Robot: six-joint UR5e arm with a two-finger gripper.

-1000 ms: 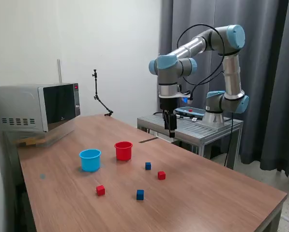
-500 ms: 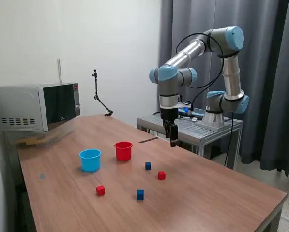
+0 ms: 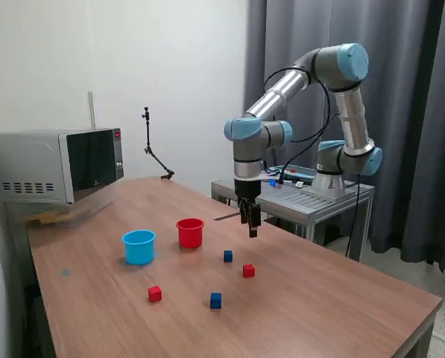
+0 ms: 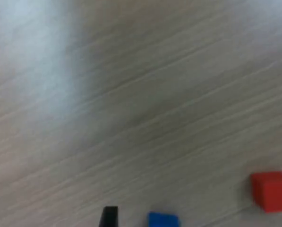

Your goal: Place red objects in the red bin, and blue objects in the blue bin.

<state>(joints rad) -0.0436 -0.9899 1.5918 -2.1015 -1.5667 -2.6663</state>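
In the exterior view, two red cubes (image 3: 248, 271) (image 3: 155, 294) and two dark blue cubes (image 3: 228, 256) (image 3: 215, 300) lie scattered on the wooden table. The red cup (image 3: 190, 233) and the light blue cup (image 3: 139, 247) stand upright beyond them, towards the exterior view's left. My gripper (image 3: 252, 230) points down and hangs above the table, a little above and behind the nearest blue cube. The wrist view shows a red cube (image 4: 272, 190) and a blue cube (image 4: 163, 220) on the table below my gripper (image 4: 199, 220). Its fingertips (image 4: 108, 217) stand wide apart, open and holding nothing.
A microwave (image 3: 54, 165) stands at the table's far corner on the exterior view's left. Behind the table, a metal stand (image 3: 297, 195) carries the arm's base, and a thin black camera stalk (image 3: 153, 153) rises at the back edge. Dark curtains hang on the exterior view's right.
The arm has swung towards the exterior view's left and come down, bringing the gripper closer to the cubes. Cups and cubes have not moved.
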